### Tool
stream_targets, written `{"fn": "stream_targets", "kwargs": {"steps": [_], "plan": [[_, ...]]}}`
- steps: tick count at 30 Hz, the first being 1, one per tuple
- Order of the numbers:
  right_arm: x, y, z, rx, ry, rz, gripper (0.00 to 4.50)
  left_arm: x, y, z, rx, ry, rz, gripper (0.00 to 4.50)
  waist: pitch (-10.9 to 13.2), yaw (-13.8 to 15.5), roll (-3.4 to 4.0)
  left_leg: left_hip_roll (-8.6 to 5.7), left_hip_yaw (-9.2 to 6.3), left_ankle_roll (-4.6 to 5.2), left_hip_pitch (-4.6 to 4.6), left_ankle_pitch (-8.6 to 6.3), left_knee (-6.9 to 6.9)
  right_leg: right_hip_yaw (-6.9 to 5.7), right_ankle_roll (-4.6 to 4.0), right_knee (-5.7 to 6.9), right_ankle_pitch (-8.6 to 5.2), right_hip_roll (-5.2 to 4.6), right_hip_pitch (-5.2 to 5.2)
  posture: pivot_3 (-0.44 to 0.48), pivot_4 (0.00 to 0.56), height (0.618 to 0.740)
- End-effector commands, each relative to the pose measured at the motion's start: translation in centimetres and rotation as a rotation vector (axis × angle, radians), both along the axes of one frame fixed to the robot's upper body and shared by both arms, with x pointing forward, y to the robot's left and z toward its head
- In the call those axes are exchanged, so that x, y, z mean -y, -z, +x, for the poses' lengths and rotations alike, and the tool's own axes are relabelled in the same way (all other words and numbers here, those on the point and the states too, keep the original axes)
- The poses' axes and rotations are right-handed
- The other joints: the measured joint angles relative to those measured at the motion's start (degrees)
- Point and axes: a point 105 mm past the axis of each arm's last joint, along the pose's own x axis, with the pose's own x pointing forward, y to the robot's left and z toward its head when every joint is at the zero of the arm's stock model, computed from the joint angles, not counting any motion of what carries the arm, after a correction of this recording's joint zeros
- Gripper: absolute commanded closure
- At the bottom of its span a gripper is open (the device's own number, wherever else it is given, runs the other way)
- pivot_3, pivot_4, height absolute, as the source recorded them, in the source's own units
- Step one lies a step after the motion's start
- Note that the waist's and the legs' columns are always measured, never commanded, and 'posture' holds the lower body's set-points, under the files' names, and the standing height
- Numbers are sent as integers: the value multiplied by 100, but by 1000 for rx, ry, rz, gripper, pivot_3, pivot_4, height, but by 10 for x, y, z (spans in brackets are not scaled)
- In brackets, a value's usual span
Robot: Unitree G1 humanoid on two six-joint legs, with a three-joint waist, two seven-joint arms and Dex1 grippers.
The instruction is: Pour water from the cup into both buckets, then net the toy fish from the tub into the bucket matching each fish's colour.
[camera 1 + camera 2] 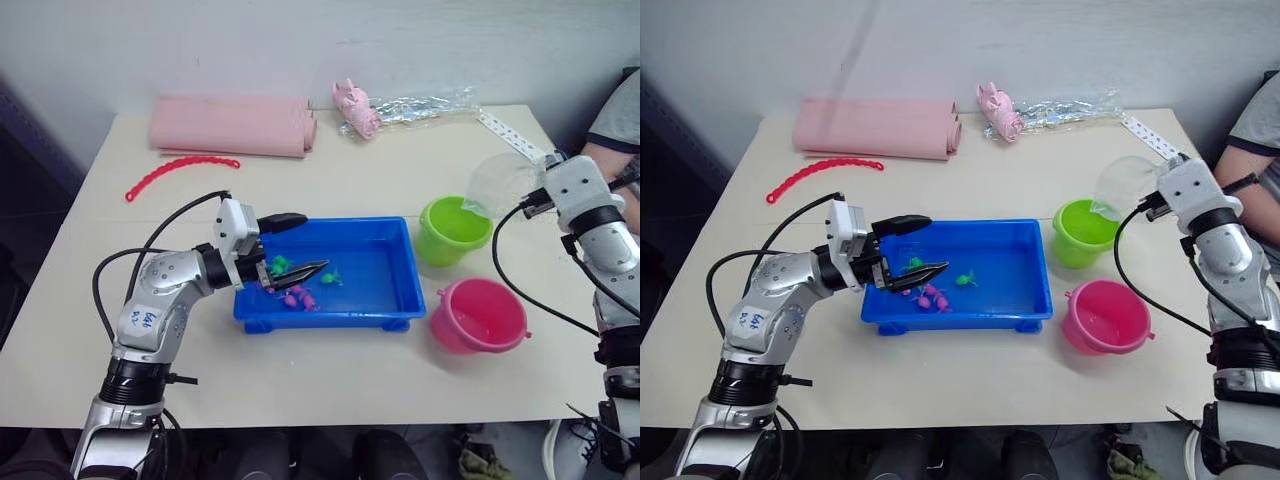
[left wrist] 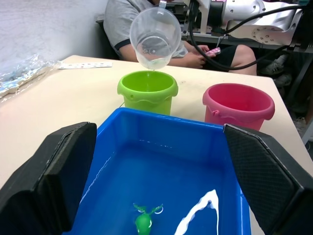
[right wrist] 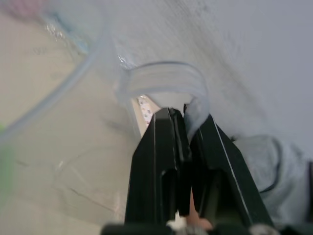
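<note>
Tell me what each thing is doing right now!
Cup: tipped over the green bucket, held by its handle.
Green bucket: upright, under the cup's lip.
Pink bucket: upright.
Tub: flat on the table, toy fish inside.
Left claw: open, over the tub.
Right claw: shut on the cup's handle.

The robot's arms are shiny silver metal with black rings at the joints. The left arm (image 1: 160, 300) has a small white sticker with blue writing on it. A thin black cable loops out from it in a big curve. Its wrist is a white boxy block. The left gripper (image 1: 296, 246) has two black pointed fingers. The right arm (image 1: 600, 235) is silver and white too, with its own long black cable. The right gripper (image 3: 188, 125) has flat black fingers.
</note>
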Motion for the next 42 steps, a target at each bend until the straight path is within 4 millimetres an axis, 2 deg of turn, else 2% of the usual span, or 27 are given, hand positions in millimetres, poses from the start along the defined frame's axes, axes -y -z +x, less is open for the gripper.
{"fn": "stream_targets", "kwargs": {"steps": [1,4,8,10,14,20,27,34,38,42], "plan": [[29,-23,-18,57,-17,292,4459,-2,-10,-9,48,34,-13,0,0,17,0,0,0,0,-2,0,0,-1,0,-2,0,0,0,0,150,740],[49,-21,-29,79,14,495,4459,-1,-10,-15,47,74,-2,0,0,18,0,0,-2,1,-2,-1,0,-3,0,-4,0,0,0,0,150,740],[81,4,-48,96,84,792,4459,9,-6,-36,-25,223,-4,0,0,6,0,0,-1,2,-2,-1,0,-2,0,-4,0,-1,2,0,150,740],[83,18,-57,113,62,880,4459,14,-2,-47,-35,289,18,0,0,4,0,0,-1,2,0,-1,-4,-3,0,-9,0,1,4,0,150,740],[77,50,-63,56,78,862,4459,16,3,-49,-34,312,39,0,0,-8,0,0,1,2,2,-1,-6,0,0,-8,0,2,4,0,150,740],[86,98,-73,30,199,812,4459,22,4,-44,-24,313,37,0,0,-25,0,0,10,2,11,-1,-5,11,0,-4,0,1,3,0,150,740],[97,126,-73,-8,281,812,4459,23,4,-45,-21,319,51,0,0,-28,0,0,10,2,12,0,-5,13,0,-9,0,1,4,0,150,740],[102,138,-75,-29,313,839,4459,21,3,-45,-18,310,53,0,0,-26,0,0,10,2,13,0,-5,14,0,-15,0,1,4,0,150,740],[100,140,-80,-29,301,838,2956,18,3,-45,-17,301,58,0,0,-15,0,0,9,2,12,0,-5,13,0,-16,0,1,4,0,150,740],[97,136,-91,-65,290,766,876,17,5,-44,-17,296,63,0,0,-18,0,0,9,2,12,-1,-6,13,0,-16,0,1,4,0,150,740]]}}
